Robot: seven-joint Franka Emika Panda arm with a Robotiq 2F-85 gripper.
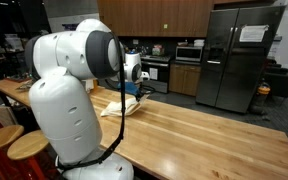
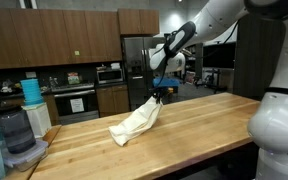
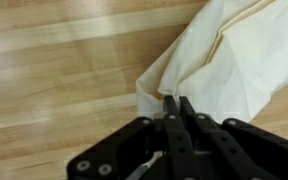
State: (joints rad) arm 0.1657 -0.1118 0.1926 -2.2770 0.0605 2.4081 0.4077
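One cream cloth | long axis slants up off table | fingers clamp its raised end

No readable text anywhere, white sheet on the refrigerator door too small to read

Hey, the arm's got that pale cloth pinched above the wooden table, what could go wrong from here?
First, the gripper is shut on only a thin edge of the cloth, so the fabric may slip free. Second, in an exterior view the lower end of the cloth lies crumpled on the table, so a sideways pull would probably drag and bunch it rather than lift it clear.
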